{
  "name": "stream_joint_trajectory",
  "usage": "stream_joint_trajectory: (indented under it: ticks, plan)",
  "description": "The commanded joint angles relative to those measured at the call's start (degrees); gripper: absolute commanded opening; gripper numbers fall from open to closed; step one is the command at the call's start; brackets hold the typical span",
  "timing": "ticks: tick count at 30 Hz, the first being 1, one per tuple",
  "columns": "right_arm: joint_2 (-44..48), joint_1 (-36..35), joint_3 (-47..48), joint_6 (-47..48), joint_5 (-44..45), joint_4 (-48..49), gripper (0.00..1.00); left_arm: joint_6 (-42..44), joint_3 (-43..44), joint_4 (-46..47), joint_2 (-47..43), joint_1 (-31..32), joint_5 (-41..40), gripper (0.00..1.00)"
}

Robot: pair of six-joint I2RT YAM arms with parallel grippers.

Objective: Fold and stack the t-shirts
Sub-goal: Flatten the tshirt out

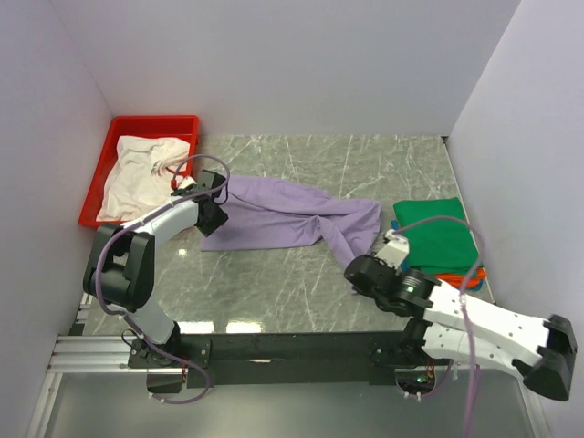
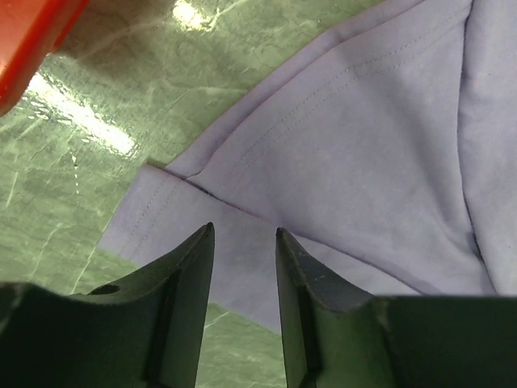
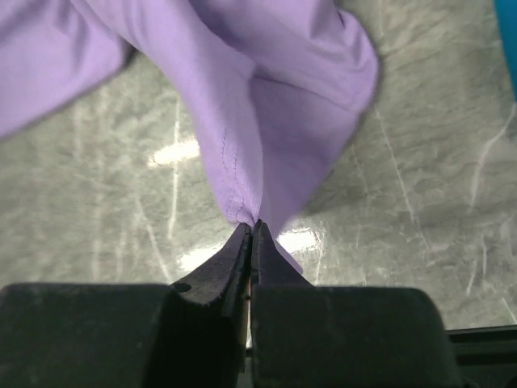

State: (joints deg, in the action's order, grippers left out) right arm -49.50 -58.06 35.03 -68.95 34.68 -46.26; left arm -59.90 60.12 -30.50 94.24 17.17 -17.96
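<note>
A pale lavender t-shirt (image 1: pixel 283 217) lies crumpled across the middle of the marble table. My right gripper (image 3: pixel 253 224) is shut on a pinch of the lavender t-shirt's cloth (image 3: pixel 242 145), lifted off the table at the shirt's near right end (image 1: pixel 351 248). Over the shirt's left end hovers my left gripper (image 2: pixel 244 231), jaws open, a hemmed edge of the lavender t-shirt (image 2: pixel 355 153) beneath and nothing between the fingers. A white t-shirt (image 1: pixel 137 173) lies bunched in the red tray (image 1: pixel 102 153). A folded green t-shirt (image 1: pixel 436 239) tops a stack at the right, orange and blue edges showing below.
The red tray stands at the back left, close to my left gripper (image 1: pixel 215 196); its corner (image 2: pixel 28 36) shows in the left wrist view. White walls enclose the table on three sides. The folded stack lies just behind my right arm (image 1: pixel 474 319).
</note>
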Motion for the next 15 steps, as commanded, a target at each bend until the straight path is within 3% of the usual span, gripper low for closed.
stream_joint_trajectory:
  ticks: [1,15]
  plan:
    - [6.7,0.6,-0.9,-3.2,4.3,-6.0,0.00,-1.5,0.2,-0.9,-0.1,-0.3,-0.1,0.42]
    - [10.1,0.8,2.0,-2.3,4.6,-8.8,0.00,-3.7,2.5,-2.2,5.9,-0.3,0.5,0.51]
